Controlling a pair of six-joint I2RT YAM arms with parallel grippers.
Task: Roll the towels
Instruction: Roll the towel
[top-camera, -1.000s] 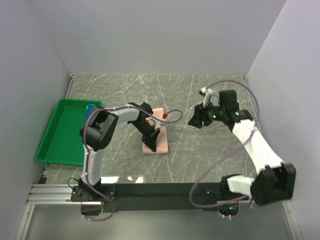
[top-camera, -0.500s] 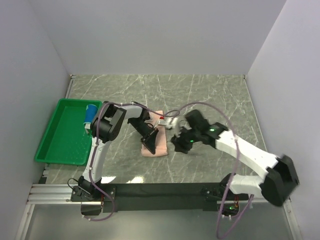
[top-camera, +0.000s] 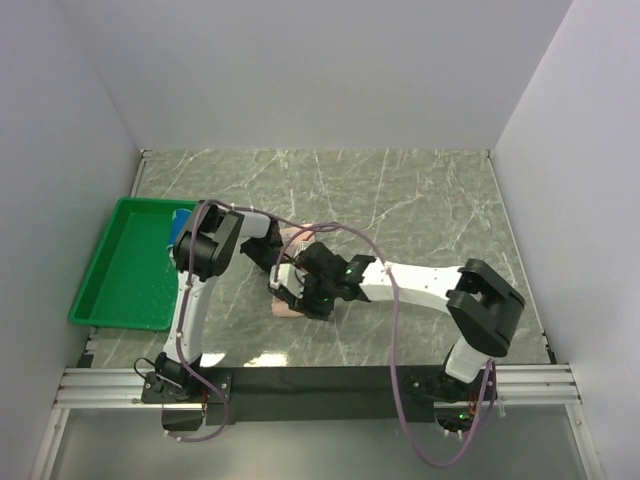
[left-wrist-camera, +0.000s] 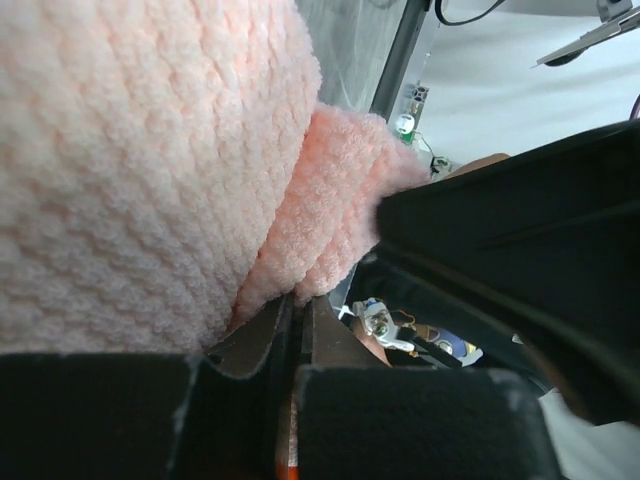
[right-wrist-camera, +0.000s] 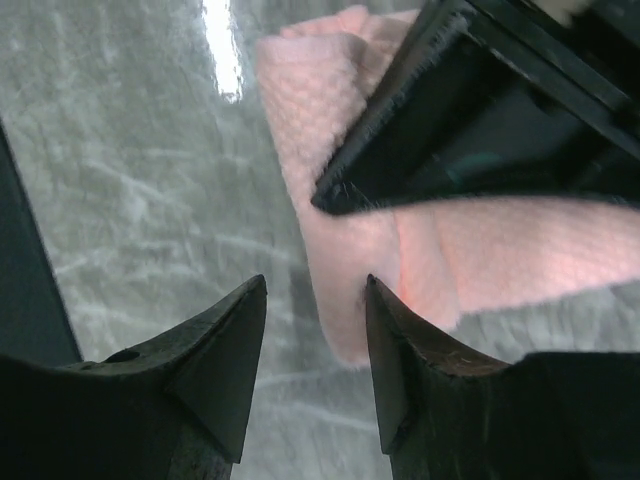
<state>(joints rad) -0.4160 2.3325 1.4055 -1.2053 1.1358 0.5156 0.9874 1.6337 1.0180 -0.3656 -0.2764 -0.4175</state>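
Note:
The pale pink towel (top-camera: 284, 308) lies on the marble table near the middle, mostly covered by both grippers. My left gripper (top-camera: 283, 283) is shut on a folded edge of the pink towel (left-wrist-camera: 150, 170), with the pinch showing at its tips (left-wrist-camera: 300, 300). My right gripper (top-camera: 312, 298) hovers right beside it, open. Its fingertips (right-wrist-camera: 255, 295) straddle the near corner of the pink towel (right-wrist-camera: 345, 270) without touching it. A blue towel (top-camera: 186, 213) peeks out in the tray behind the left arm.
A green plastic tray (top-camera: 115, 270) sits at the left edge of the table. The left gripper's black finger (right-wrist-camera: 450, 110) crosses just above the right jaws. Grey walls enclose the table on three sides.
The right arm has swung from the right side of the table over to the pink towel, its jaws narrowing slightly. The left gripper stayed shut on the towel and drew it slightly nearer.

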